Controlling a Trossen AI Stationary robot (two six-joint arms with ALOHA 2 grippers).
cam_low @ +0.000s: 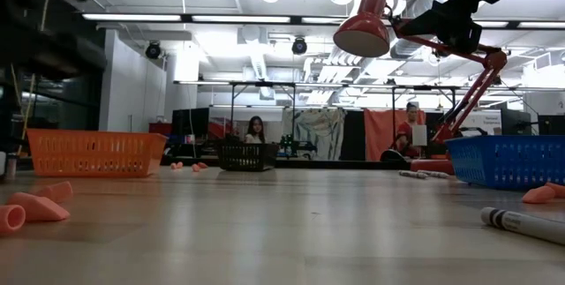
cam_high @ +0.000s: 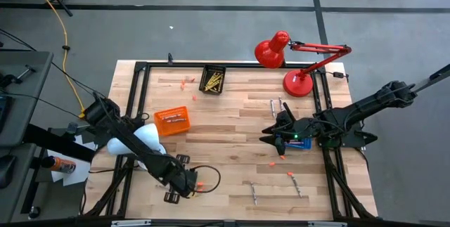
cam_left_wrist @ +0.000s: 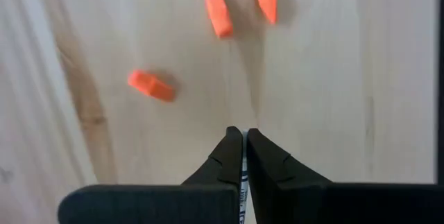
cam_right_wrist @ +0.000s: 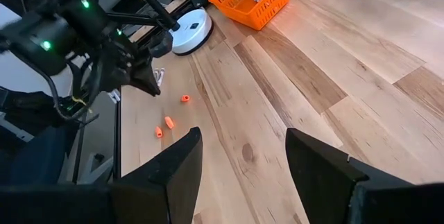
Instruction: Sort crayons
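Left gripper [cam_left_wrist: 243, 141] jaws clamp a crayon [cam_left_wrist: 243, 182].

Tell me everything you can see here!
Table: one, light wood.
Orange basket: one, table's left side.
Dark basket: one, far edge.
Yellow crayons: several, in dark basket.
Grey crayons: several, table's right half.
Blue basket: one, by right gripper.
Red lamp: one, far right corner.
Orange bits: several, scattered.
White lamp: one, beside left arm.
People: two, room behind.
Left gripper: dark, shut, near front edge.
Right gripper: dark, open, beside blue basket.
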